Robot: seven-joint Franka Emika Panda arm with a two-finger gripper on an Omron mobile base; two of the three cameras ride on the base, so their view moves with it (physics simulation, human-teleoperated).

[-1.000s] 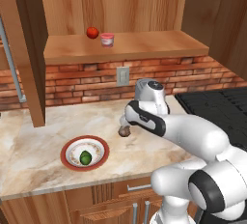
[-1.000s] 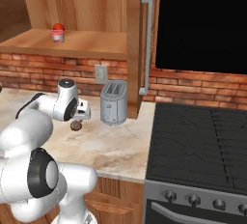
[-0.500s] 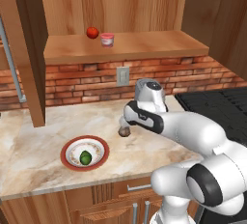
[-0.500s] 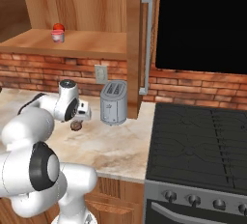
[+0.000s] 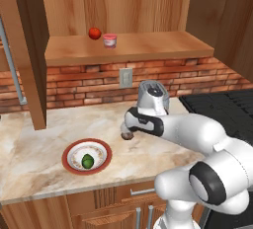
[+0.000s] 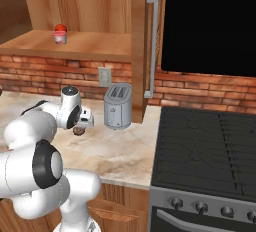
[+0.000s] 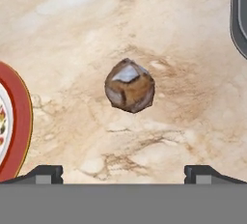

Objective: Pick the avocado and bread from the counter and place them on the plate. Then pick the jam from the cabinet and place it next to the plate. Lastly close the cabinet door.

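My hand (image 7: 123,172) dropped closer over the bread (image 7: 130,85), fingers wide apart, nothing held. Bread sat mid-worktop (image 5: 39,149), right of the plate (image 5: 87,156); avocado (image 5: 87,161) already plated. Bread grab next, I judged.

- A lumpy brown-grey bread (image 7: 130,85) chunk lay alone on the beige marbled counter (image 7: 144,20).
- The plate (image 7: 14,121) showed its red rim at the left, apart from the bread.
- Two dark fingertips (image 7: 46,172) stood wide apart below.
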